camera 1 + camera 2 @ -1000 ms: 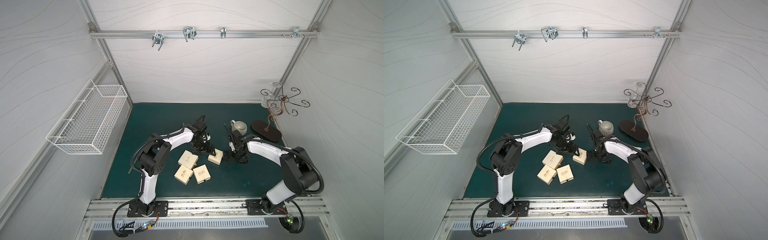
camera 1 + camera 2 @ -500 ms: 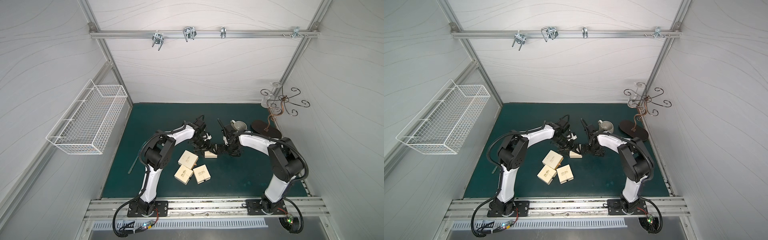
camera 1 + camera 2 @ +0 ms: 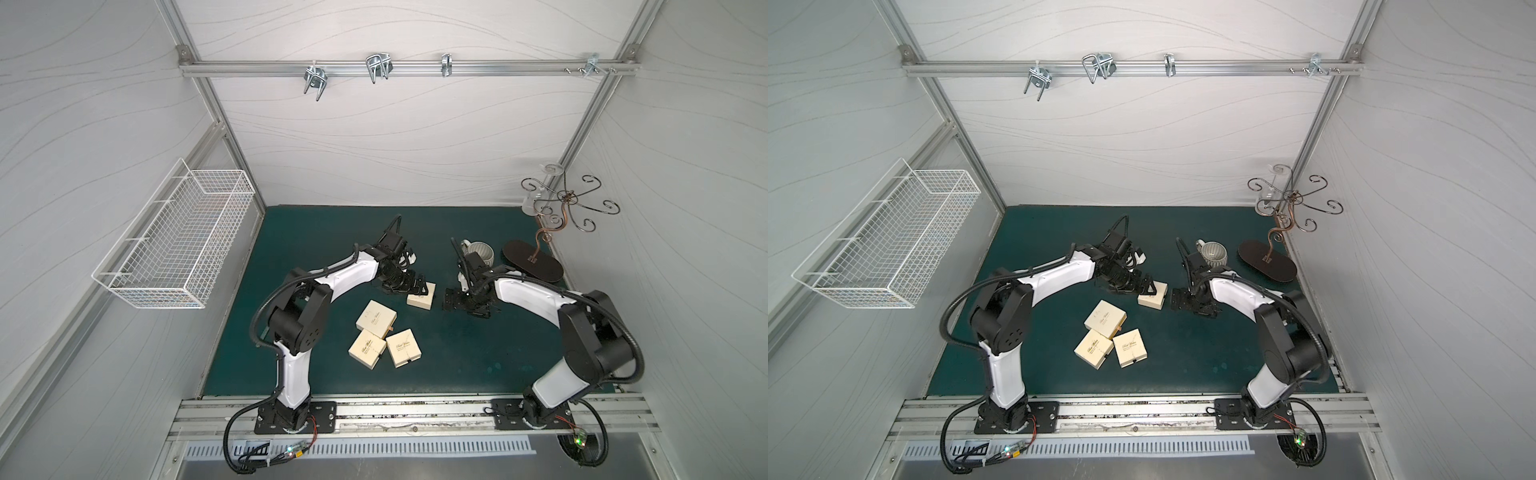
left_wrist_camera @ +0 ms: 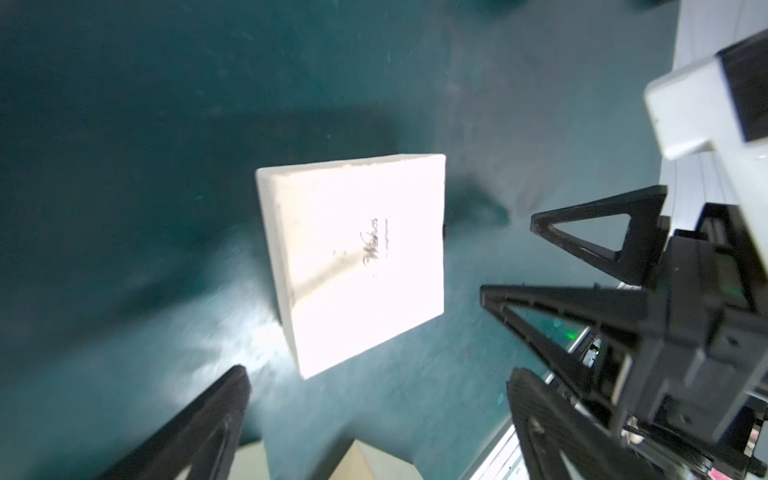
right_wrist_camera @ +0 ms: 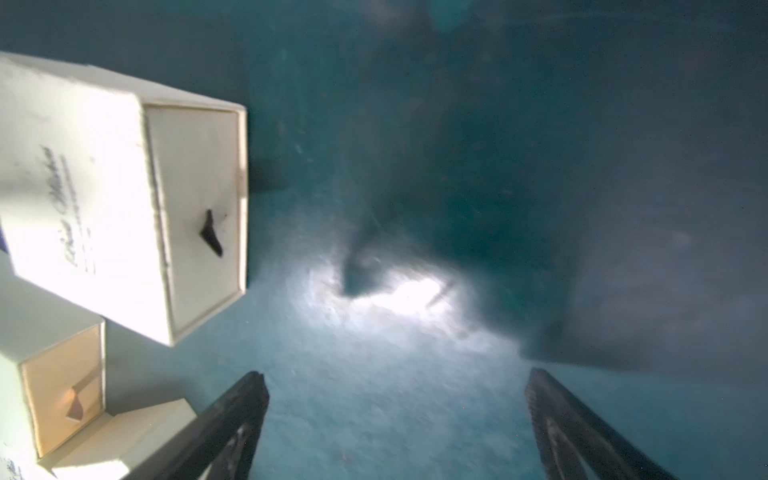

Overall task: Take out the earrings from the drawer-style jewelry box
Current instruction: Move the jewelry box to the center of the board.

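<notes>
One teal mat [image 3: 478, 365] underneath all. Two grippers facing each other above it: left gripper [image 3: 411, 284] and right gripper [image 3: 451, 300], jaws of both spread wide, clamped on nothing. Between the two jaw sets, one cream jewelry box [image 3: 421, 296], flat on the mat, just ahead of the left jaws, seemingly untouched, though blur leaves doubt. Drawer shut, dark pull tab [image 5: 212, 239] toward the right jaws. Three further boxes [image 3: 376, 322] clustered off to the side of both jaw sets. No sight of earrings in any view.
</notes>
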